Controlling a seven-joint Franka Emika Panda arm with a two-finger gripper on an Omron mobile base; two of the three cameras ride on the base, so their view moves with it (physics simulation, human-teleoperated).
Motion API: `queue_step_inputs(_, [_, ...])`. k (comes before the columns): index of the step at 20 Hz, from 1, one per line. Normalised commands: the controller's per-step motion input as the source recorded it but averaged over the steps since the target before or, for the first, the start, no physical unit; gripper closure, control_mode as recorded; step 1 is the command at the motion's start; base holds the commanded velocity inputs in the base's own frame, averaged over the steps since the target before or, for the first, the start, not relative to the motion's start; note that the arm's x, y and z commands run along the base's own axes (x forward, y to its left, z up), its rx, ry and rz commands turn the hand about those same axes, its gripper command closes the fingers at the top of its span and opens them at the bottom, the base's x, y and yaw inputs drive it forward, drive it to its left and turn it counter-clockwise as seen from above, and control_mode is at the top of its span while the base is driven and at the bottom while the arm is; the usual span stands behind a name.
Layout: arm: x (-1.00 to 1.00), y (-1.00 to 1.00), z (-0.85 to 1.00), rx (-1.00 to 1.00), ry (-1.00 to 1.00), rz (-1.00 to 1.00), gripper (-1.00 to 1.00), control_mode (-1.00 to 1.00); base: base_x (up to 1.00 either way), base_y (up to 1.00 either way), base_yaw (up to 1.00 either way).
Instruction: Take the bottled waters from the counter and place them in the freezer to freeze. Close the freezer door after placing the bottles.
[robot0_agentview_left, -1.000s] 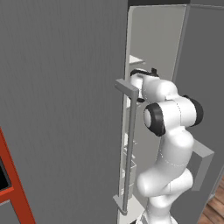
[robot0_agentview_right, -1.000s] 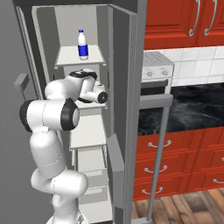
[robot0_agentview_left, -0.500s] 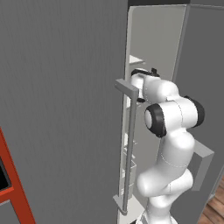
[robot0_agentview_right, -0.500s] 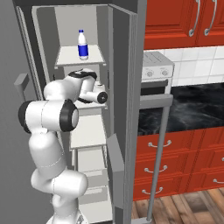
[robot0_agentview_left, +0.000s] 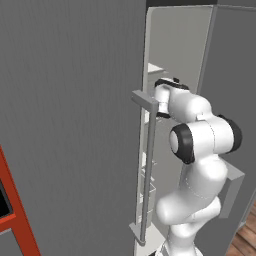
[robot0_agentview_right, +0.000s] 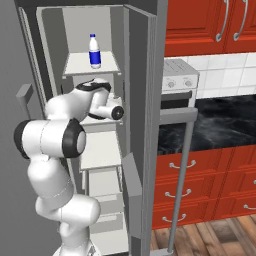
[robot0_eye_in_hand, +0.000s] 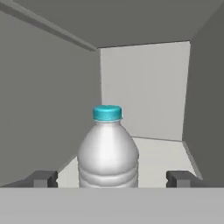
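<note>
**Second bottle inside the freezer, arm moved slightly in the last second**

Left base view: the arm reaches past the freezer door (robot0_agentview_left: 75, 125) into the open freezer (robot0_agentview_left: 180, 45). Compared with the pictures of one second and half a second ago, its pose has shifted slightly.

Right base view: the white bottle (robot0_agentview_right: 94, 51) with blue cap stands upright near the front edge of the upper shelf (robot0_agentview_right: 80, 65), as it did earlier. The hand is on the shelf below it, also slightly shifted.

Hand view: the clear bottle (robot0_eye_in_hand: 108, 151) with teal cap stands upright on the white shelf floor (robot0_eye_in_hand: 162, 153), between the two fingertips (robot0_eye_in_hand: 41, 178) of the gripper (robot0_eye_in_hand: 109, 179). The fingertips stand apart from the bottle on both sides, so the jaws look released.

My judgement: both bottles are now placed, and the open fingertips mean the release is finished. What remains is to withdraw the arm and close the door.
</note>
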Motion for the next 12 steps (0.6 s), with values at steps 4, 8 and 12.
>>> queue_step_inputs(4, [-0.71,-0.2,0.54,0.0,0.04,-0.06,-1.0,-1.0,0.0,0.0,0.0])
queue_step_inputs(8, [-0.84,-0.11,0.61,0.0,0.19,-0.1,-1.0,-1.0,0.0,0.0,0.0])
queue_step_inputs(12, [-0.82,-0.05,0.36,-0.02,0.28,-0.12,-1.0,-1.0,0.0,0.0,0.0])
